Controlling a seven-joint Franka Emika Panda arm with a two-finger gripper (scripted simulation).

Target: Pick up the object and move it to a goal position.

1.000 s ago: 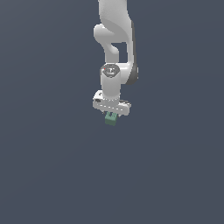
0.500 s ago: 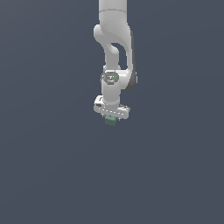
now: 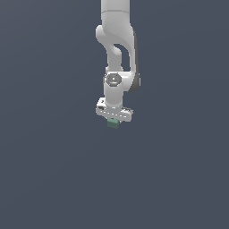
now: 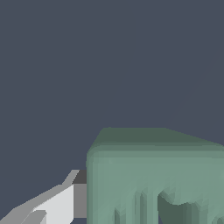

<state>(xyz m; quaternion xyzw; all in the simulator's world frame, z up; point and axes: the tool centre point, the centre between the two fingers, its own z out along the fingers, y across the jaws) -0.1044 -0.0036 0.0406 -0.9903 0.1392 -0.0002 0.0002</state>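
Gripper point(image 3: 113, 120) closed on the green block point(image 3: 113, 124). In the exterior view the block hangs directly under the white hand and only its lower part shows below the gripper body. In the wrist view one finger point(image 4: 65, 201) lies flat against the block's point(image 4: 153, 179) side face; the opposite finger is out of frame. No bench, edge or corner is visible in either view, only a uniform dark grey field, so whether the block is lifted or resting on a surface cannot be told. No goal marker is visible.

Risks, as judged:
- Slip. The face toward the wrist camera is matte but grooved, with a dark recess, and the hold appears to rest on friction from two flat pads alone. A fast swing or a sudden stop could let the block slide down or twist between the fingers.
- Shallow bite. How deep the block sits between the fingers cannot be read from these views; if the contact is near its top edge, it could pivot out.
- Misplacement. With no target in view, early release would drop the block short of the goal.

Orientation: the block looks near cubic, so no clear long axis. It sits slightly turned in the exterior view, following the tilt of the gripper crossbar, with one grooved face toward the wrist camera.
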